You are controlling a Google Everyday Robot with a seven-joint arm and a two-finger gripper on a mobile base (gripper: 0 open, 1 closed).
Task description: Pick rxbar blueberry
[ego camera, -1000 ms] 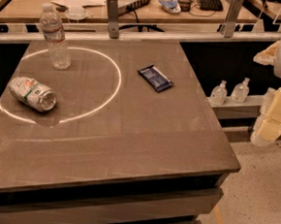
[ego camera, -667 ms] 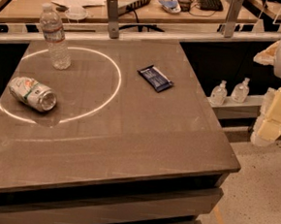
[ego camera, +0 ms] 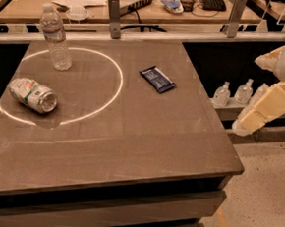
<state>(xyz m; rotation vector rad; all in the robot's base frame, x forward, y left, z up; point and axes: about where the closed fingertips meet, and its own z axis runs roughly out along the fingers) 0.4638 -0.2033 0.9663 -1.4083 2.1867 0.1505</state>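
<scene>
The rxbar blueberry is a flat dark navy bar with pale lettering. It lies flat on the brown table, right of centre toward the back, just outside a white ring of light. My gripper shows as cream-coloured parts at the right edge of the view, off the table's right side, well to the right of the bar and lower than the tabletop's far part. It holds nothing that I can see.
A clear water bottle stands at the back left. A crushed silver can lies on its side at the left. A rail with two posts runs behind the table. Small bottles stand on a shelf to the right.
</scene>
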